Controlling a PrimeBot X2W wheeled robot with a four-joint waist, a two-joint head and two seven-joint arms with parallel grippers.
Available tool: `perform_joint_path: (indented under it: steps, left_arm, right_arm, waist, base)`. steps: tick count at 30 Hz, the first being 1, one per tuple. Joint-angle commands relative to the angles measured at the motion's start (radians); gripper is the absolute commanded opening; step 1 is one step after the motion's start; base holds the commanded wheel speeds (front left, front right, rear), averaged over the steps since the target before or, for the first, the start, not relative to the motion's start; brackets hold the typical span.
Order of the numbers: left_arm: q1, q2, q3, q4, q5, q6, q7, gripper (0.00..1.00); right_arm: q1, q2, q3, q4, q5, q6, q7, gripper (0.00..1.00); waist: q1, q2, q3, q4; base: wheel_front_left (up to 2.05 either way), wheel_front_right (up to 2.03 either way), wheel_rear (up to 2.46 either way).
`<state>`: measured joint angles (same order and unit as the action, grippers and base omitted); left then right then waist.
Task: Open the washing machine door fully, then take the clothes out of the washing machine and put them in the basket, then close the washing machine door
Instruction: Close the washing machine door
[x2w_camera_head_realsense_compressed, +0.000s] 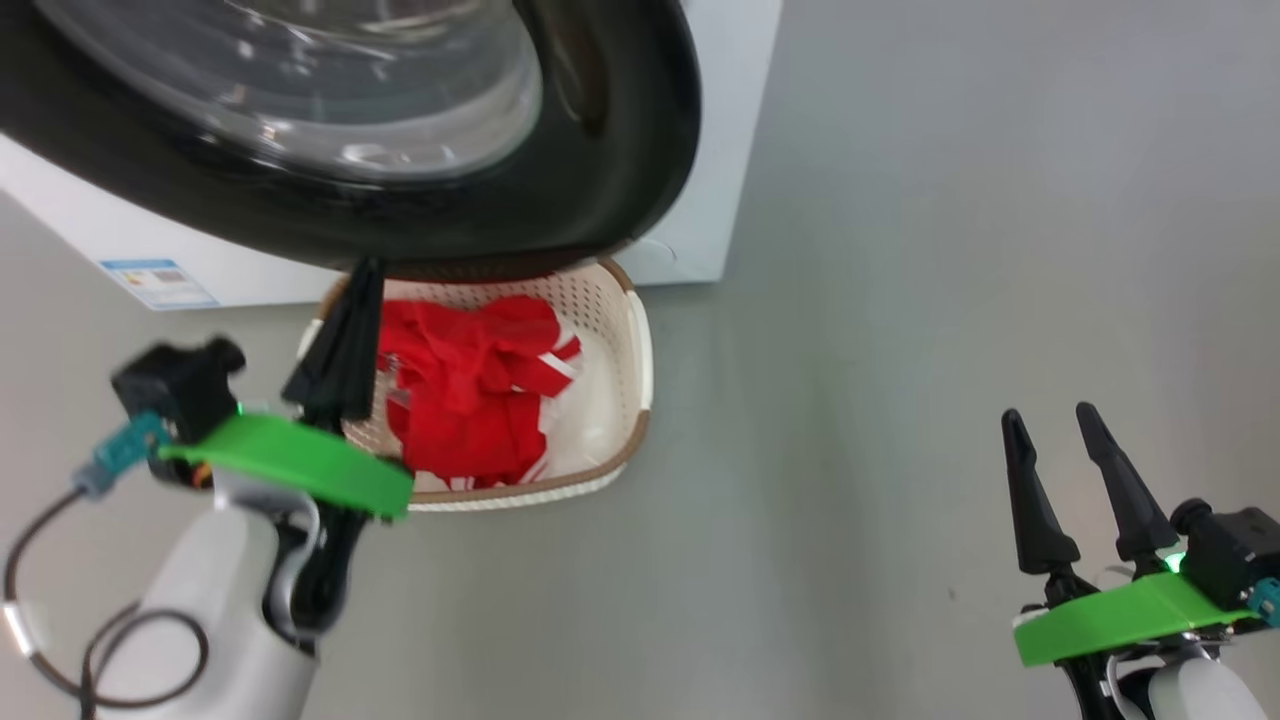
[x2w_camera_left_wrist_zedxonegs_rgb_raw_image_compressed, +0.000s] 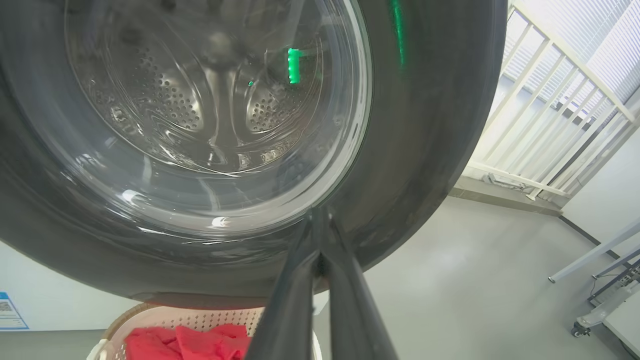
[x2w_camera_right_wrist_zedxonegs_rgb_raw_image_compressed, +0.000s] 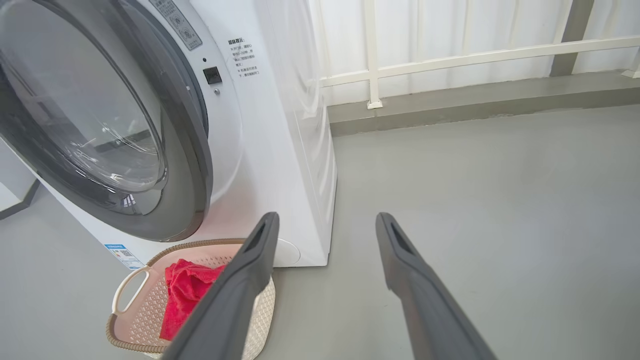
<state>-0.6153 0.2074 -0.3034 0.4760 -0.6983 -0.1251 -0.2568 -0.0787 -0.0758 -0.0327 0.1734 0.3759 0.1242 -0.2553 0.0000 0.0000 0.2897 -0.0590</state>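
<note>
**Head view:** left hand clenched and empty, tips at the lower rim of the washing machine door. The basket holding the clothes is just beside it. Right hand released, empty.
**Left wrist view:** closed tips before the door's black rim.
**Right wrist view:** washing machine left of the spread fingers.

The grey floor carries the white washing machine and, just before it, the cream basket.
</note>
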Motion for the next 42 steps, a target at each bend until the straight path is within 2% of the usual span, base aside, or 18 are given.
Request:
perform_joint_path:
  steps: [1, 4, 6, 10, 12, 13, 26, 42]
  left_arm:
    - [0.032, 0.029, 0.045, -0.029, 0.020, -0.006, -0.005, 0.44]
    - [0.065, 0.029, 0.058, -0.031, 0.031, -0.006, -0.005, 0.50]
    - [0.096, 0.028, 0.077, -0.034, 0.045, -0.006, -0.005, 0.60]
    - [0.159, 0.019, 0.122, -0.041, 0.072, -0.006, -0.005, 0.89]
    - [0.192, 0.014, 0.144, -0.048, 0.083, -0.006, -0.005, 0.98]
    - [0.207, 0.011, 0.151, -0.051, 0.092, -0.006, -0.005, 1.00]
    - [0.381, 0.001, 0.266, -0.107, 0.223, -0.006, -0.005, 1.00]
    - [0.561, -0.042, 0.404, -0.246, 0.340, -0.006, -0.005, 1.00]
  right_arm:
    - [0.014, -0.021, 0.017, -0.019, -0.006, 0.007, -0.006, 1.00]
    - [0.023, -0.025, 0.019, -0.019, -0.006, 0.007, -0.006, 1.00]
    - [0.033, -0.029, 0.018, -0.018, -0.005, 0.007, -0.006, 1.00]
    - [0.056, -0.035, 0.016, -0.017, -0.004, 0.007, -0.006, 1.00]
    - [0.066, -0.037, 0.015, -0.017, -0.002, 0.007, -0.006, 1.00]
    - [0.071, -0.038, 0.012, -0.018, -0.002, 0.007, -0.006, 1.00]
    - [0.110, -0.042, 0.006, -0.019, 0.001, 0.007, -0.006, 1.00]
    - [0.178, -0.045, -0.025, -0.033, 0.006, 0.007, -0.006, 1.00]
  waist:
    - [0.0000, 0.0000, -0.048, 0.044]
    - [0.0000, 0.0000, -0.062, 0.052]
    - [0.0000, 0.0000, -0.075, 0.059]
    - [0.0000, 0.0000, -0.104, 0.074]
    - [0.0000, 0.0000, -0.112, 0.080]
    - [0.0000, 0.0000, -0.116, 0.085]
    - [0.0000, 0.0000, -0.158, 0.110]
    - [0.0000, 0.0000, -0.207, 0.123]
  base:
    - [0.00, 0.00, 0.00]
    - [0.00, 0.00, 0.00]
    - [0.00, 0.00, 0.00]
    - [0.00, 0.00, 0.00]
    - [0.00, 0.00, 0.00]
    - [0.00, 0.00, 0.00]
    - [0.00, 0.00, 0.00]
    - [0.00, 0.00, 0.00]
